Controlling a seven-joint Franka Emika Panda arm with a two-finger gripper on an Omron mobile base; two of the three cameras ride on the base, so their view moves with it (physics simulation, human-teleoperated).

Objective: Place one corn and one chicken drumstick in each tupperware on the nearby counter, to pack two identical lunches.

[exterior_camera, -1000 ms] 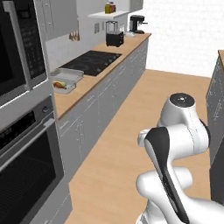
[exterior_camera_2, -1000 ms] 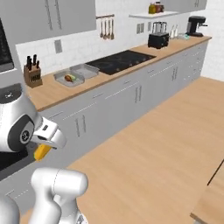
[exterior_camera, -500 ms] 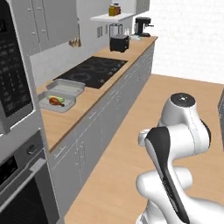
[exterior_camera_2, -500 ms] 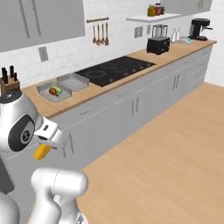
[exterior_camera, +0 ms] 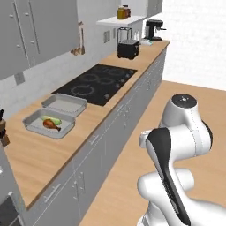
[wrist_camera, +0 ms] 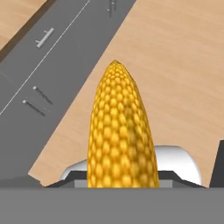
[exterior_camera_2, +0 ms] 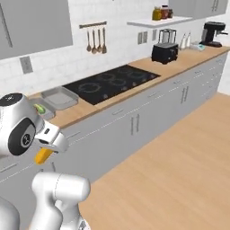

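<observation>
The claw [exterior_camera_2: 43,152] is clamped on a cob of corn [wrist_camera: 120,135], which stands straight out along the line of the fingers, its pointed tip leading away from the hand; from the right base camera the yellow end pokes out just below the wrist. The arm is folded in close to the robot's body, and I'd judge that is simply to carry the cob safely while the base travels along the kitchen. On the surface [exterior_camera: 31,154], beside the black cooktop [exterior_camera: 97,84], sit two tupperware trays touching side by side: the nearer tray [exterior_camera: 48,123] already holds a drumstick [exterior_camera: 51,125] and a green-husked corn [exterior_camera: 52,119], while the farther tray [exterior_camera: 64,104] looks bare. So the held cob most likely belongs in the farther tray, which lies well apart from the claw, up on the surface and off to the robot's left.
</observation>
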